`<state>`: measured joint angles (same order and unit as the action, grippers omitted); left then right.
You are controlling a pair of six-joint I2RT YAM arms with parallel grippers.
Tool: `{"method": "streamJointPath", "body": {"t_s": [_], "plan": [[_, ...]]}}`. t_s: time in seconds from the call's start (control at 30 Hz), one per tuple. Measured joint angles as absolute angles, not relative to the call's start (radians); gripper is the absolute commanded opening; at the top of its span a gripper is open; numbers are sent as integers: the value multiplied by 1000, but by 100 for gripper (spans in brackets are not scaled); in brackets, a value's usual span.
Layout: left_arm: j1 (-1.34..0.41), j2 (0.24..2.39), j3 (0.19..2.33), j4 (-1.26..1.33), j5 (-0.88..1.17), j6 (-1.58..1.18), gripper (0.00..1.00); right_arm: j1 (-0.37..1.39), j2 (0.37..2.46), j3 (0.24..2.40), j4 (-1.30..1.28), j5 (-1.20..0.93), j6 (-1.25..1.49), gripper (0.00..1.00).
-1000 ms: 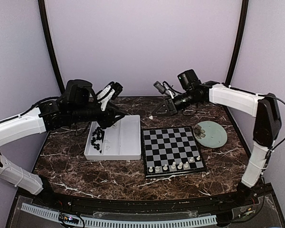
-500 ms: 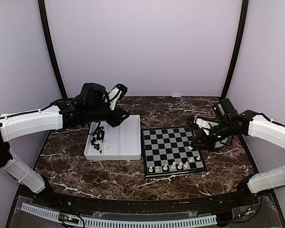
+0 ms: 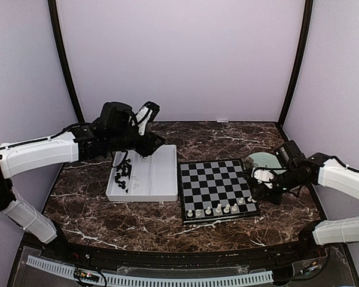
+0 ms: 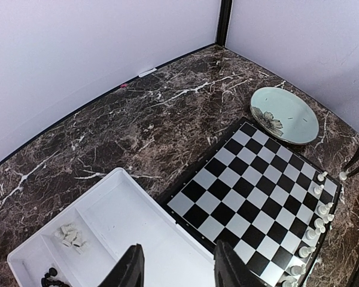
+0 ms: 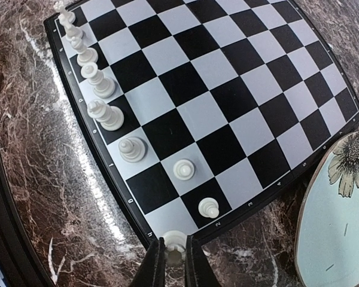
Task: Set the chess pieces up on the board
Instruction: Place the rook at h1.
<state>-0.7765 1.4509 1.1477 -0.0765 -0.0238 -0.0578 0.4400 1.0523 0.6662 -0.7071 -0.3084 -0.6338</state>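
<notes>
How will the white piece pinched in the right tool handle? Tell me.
Probably light and rigid: the white piece is tiny between the right tool's thin tips. Its rounded top might slip. Released at the board's corner rim, it could topple.

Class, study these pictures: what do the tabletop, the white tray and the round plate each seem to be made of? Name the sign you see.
Tabletop: polished marble or a marble-look laminate; dark brown with white veins and soft sheen.
White tray: probably moulded plastic, matt; rounded corners, thin dividers.
Plate: likely glazed ceramic; pale green, smooth, with a printed flower.
</notes>
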Motion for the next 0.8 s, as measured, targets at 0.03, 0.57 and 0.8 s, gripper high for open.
{"method": "streamJointPath", "body": {"t_s": [0.03,0.57,0.8], "plan": [[-776,1451,1148,-76,-24,-58,42,440,1055,664,-707,-308,-645,13],[-764,1451,1148,-76,-28,-60,41,439,1143,628,-677,-333,-750,14],[-761,1451,1148,-76,-28,-65,41,439,1166,614,-651,-340,-759,15]]}}
